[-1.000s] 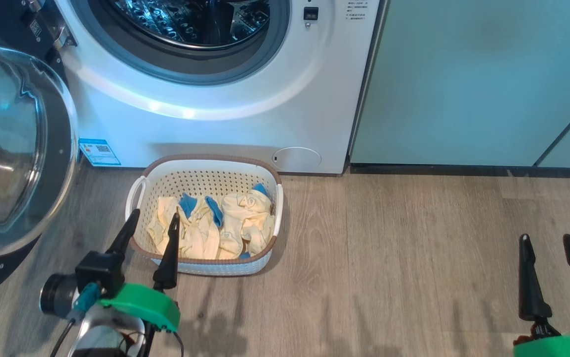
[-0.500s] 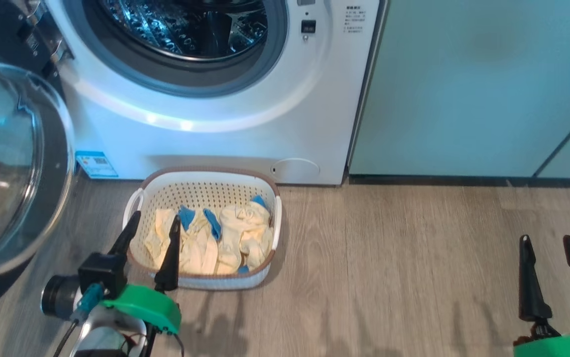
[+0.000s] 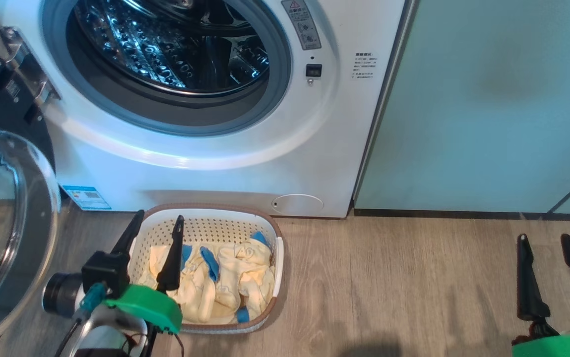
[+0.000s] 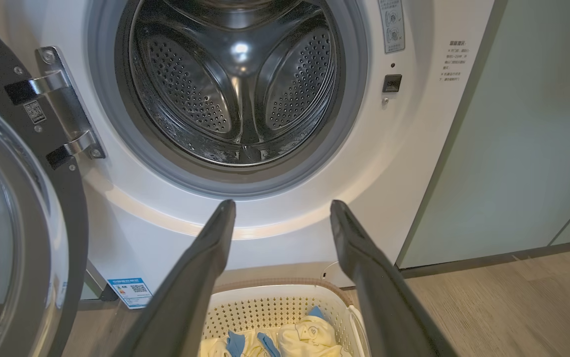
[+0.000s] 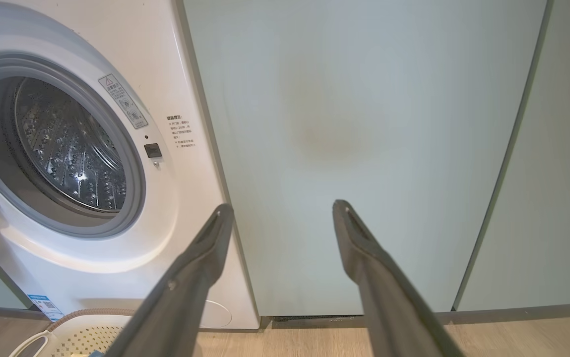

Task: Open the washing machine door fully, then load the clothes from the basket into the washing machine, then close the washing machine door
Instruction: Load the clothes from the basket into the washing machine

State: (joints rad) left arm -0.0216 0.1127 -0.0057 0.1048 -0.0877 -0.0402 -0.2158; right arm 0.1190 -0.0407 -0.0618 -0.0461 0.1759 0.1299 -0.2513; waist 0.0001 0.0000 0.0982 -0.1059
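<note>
The white washing machine [image 3: 205,168] stands ahead with its steel drum [image 3: 170,44] showing nothing inside. Its round black door [image 3: 2,233] hangs swung wide at the left. On the floor before the machine sits the cream basket [image 3: 277,258], holding pale yellow clothes [image 3: 237,277] with blue patches. My left gripper [image 3: 159,217] is open above the basket's left part, holding nothing. In the left wrist view the left gripper [image 4: 282,204] points at the drum [image 4: 237,84], with the basket [image 4: 275,300] below. My right gripper [image 3: 542,239] is open and holds nothing at the lower right, over bare floor.
Pale green cabinet panels [image 3: 488,104] stand right of the machine. Wood-look floor [image 3: 404,287] stretches between basket and right gripper. The open door takes up the left side. A blue sticker [image 3: 86,197] marks the machine's lower left corner.
The head camera has tilted up, so the drum shows more and the basket sits lower in view. Both grippers stay open and keep their places in the picture.
</note>
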